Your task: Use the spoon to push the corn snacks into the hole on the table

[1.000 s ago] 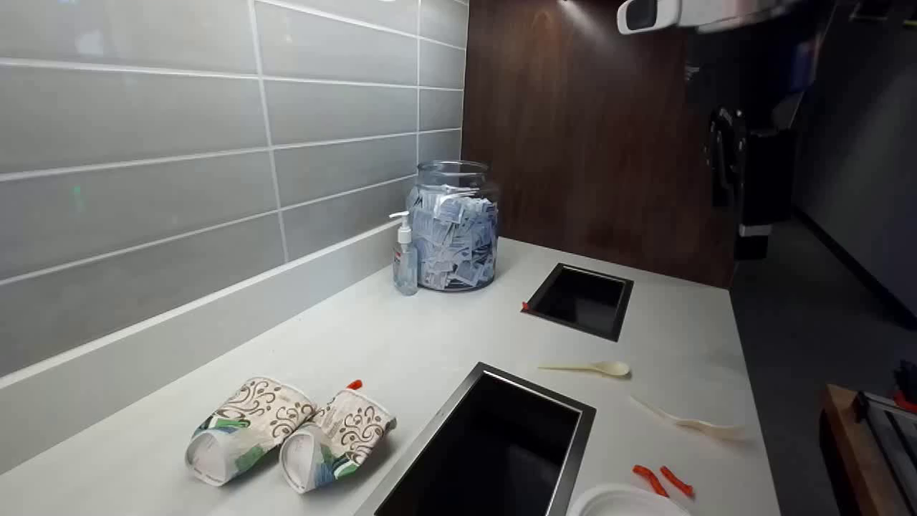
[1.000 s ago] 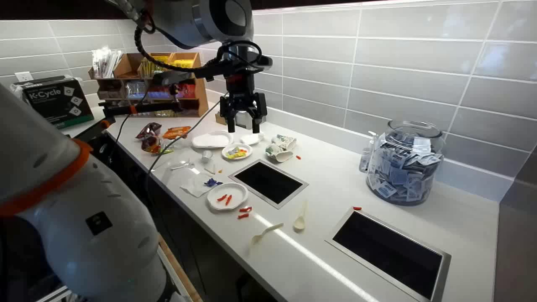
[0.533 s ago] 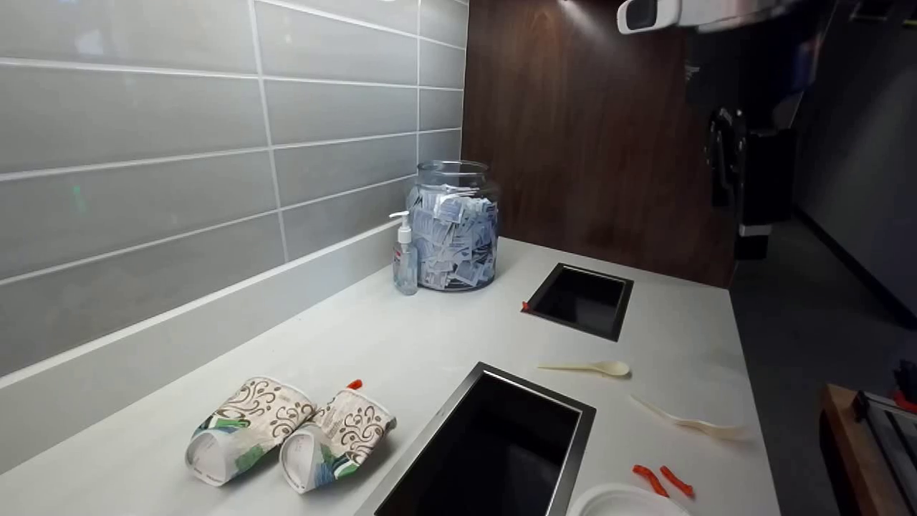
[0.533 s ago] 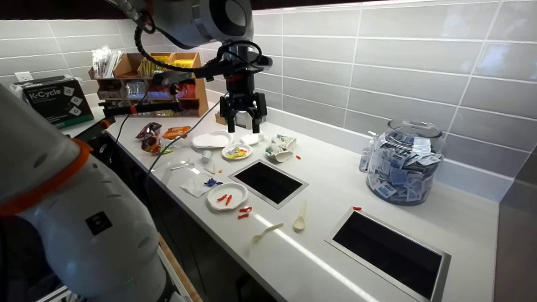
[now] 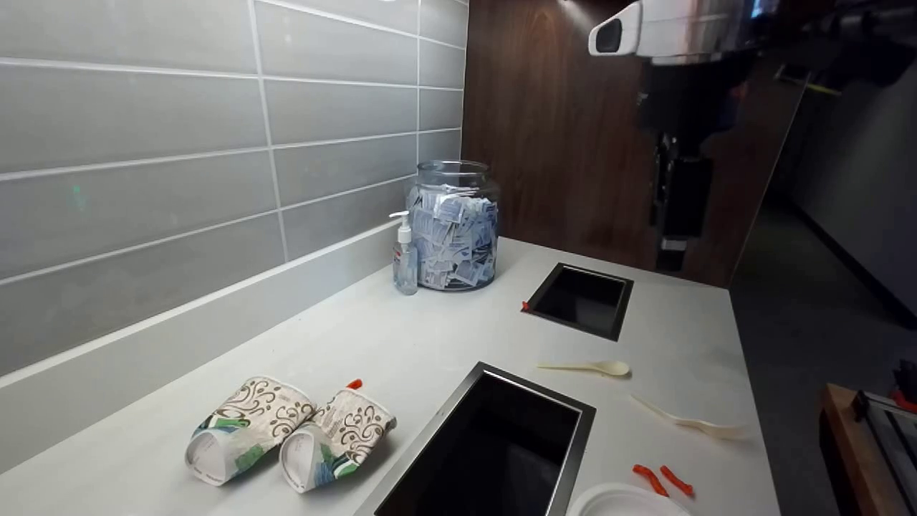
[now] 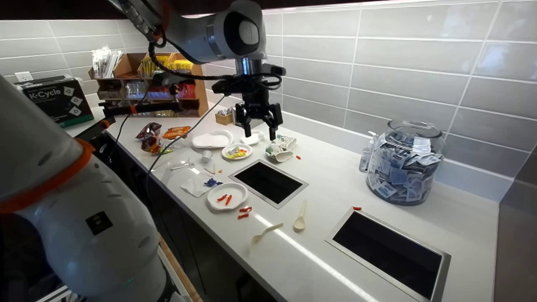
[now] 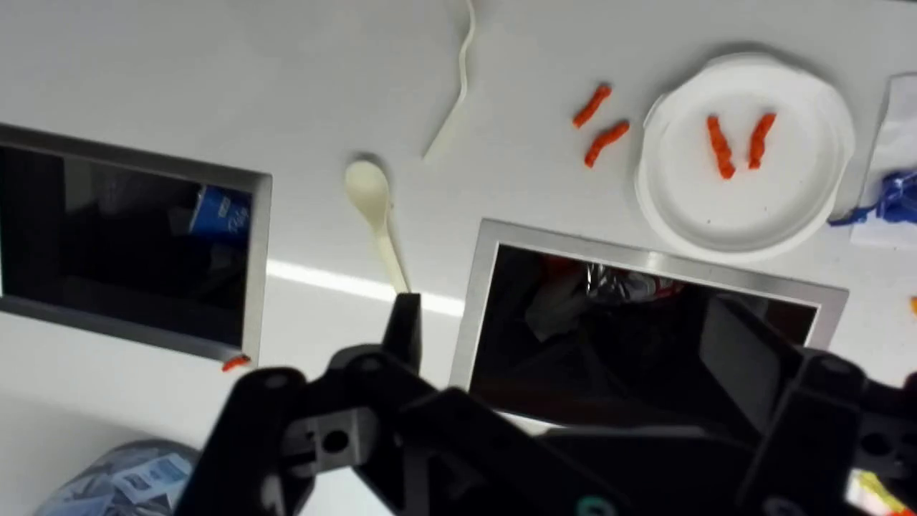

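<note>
Countertop (image 6: 335, 184), pale, presumably the pushing surface. Jar (image 6: 405, 165), glass, packet-filled, standing back, likely placed off the working strip. Jar-side hole (image 6: 390, 253) and matching hole (image 6: 270, 182), metal-framed; which is meant, unstated. Gripper (image 6: 260, 136), black, hanging high; fingers (image 7: 408, 326) spread, holding nothing, probably set wide for a pick-up. Plate (image 7: 741, 197), white, bearing two pieces. Spoon (image 7: 375, 208), flat between both holes, a gap to each, bowl toward the robot-side edge. Second utensil (image 5: 688, 421), pale, kind unclear, near that edge; a wide sweep might push it off. Corn snacks (image 7: 607, 143), red: two on the plate, two just beside it, one loose farther back, one touching the jar-side frame's corner, apparently readiest to tip in, room outside for a stroke.
</note>
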Controlling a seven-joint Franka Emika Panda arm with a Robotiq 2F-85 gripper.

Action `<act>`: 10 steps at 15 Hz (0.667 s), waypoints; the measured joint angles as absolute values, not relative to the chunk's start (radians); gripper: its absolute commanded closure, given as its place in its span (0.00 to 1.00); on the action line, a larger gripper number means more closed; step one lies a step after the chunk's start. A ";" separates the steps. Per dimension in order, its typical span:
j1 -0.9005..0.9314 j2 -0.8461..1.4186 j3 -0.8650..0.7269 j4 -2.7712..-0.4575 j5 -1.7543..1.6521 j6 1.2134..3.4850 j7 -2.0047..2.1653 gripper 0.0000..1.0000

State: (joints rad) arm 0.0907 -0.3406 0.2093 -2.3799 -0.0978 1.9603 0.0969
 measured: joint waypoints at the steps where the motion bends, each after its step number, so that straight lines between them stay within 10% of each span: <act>1: 0.092 -0.331 0.193 -2.409 -0.097 2.045 0.062 0.00; 10: 0.112 -0.228 0.089 -2.556 -0.042 2.417 -0.202 0.00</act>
